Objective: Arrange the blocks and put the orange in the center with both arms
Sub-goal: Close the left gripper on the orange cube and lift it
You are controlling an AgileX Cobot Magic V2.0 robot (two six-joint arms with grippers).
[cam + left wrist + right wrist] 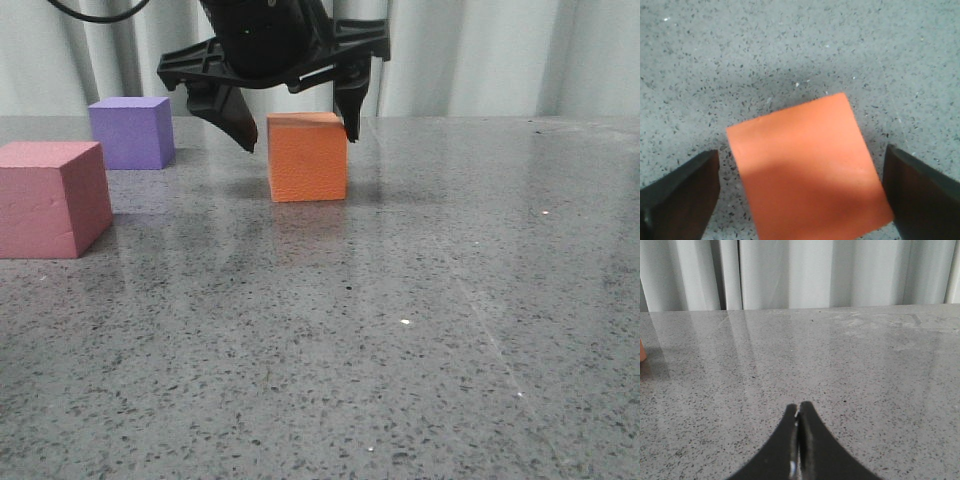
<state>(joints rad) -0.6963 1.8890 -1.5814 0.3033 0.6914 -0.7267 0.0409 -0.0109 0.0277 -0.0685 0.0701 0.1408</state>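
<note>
Grey speckled tabletop (pixel 420 330) carries the orange cube (pixel 307 158) between the spread fingers of the left end effector (pixel 296 128), right of the purple cube (pixel 131 132) and pink-red cube (pixel 50 198), while the right end effector (pixel 798 412) is pressed together.

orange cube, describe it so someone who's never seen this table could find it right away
On the grey speckled table, look under the black left gripper hanging near the back. The orange cube sits between its open fingers, well to the right of the purple cube and the pink-red cube. It is the only orange block and stands alone.
</note>
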